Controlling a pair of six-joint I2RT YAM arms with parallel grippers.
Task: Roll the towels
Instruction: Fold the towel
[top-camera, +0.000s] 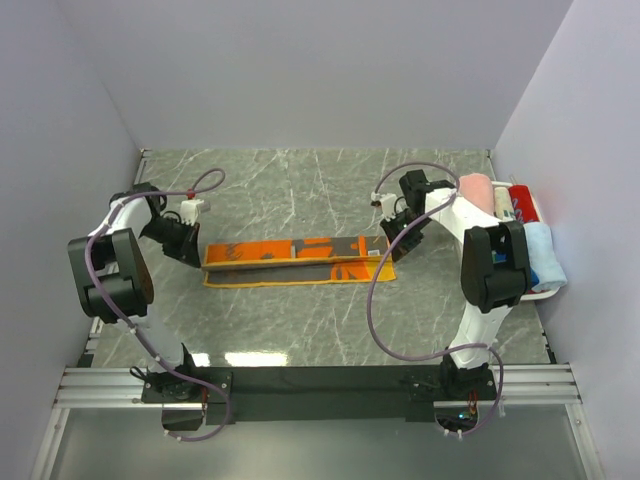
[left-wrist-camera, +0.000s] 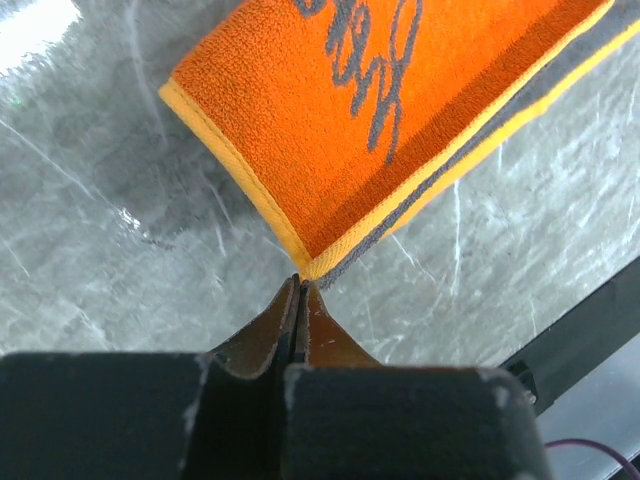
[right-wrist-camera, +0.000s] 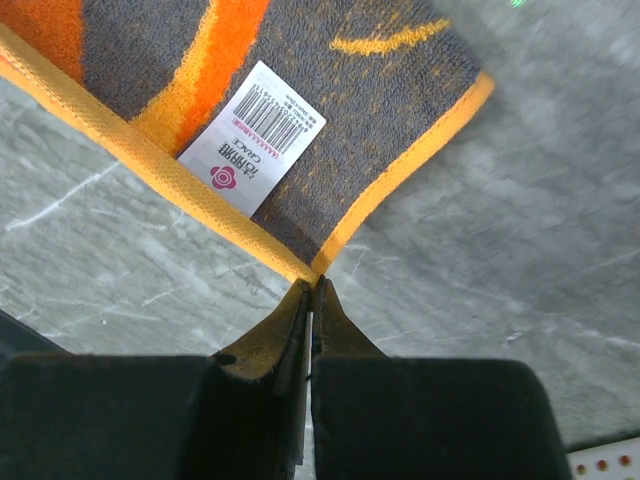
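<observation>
Left claw (left-wrist-camera: 298, 284) and right claw (right-wrist-camera: 312, 287) each pinch an end corner of the towel (top-camera: 290, 262) — a partly folded strip mid-desk (top-camera: 300, 190). Folding is still under way; the next move calls for bringing the held long edge over and laying it down.

Mid-table (top-camera: 300, 190), a long edge held up by both tools, running left to right: the partly folded towel (top-camera: 300, 262). At its left end, tip touching a corner: the left tool (left-wrist-camera: 298, 285), fingers pressed together. At its right end, tip touching a corner there: the right tool (right-wrist-camera: 312, 288), fingers likewise together. Far right, at the table's edge beside the right arm: a basket (top-camera: 545, 293), rolled towels (top-camera: 477, 190) side by side in it, well apart from the partly folded towel
</observation>
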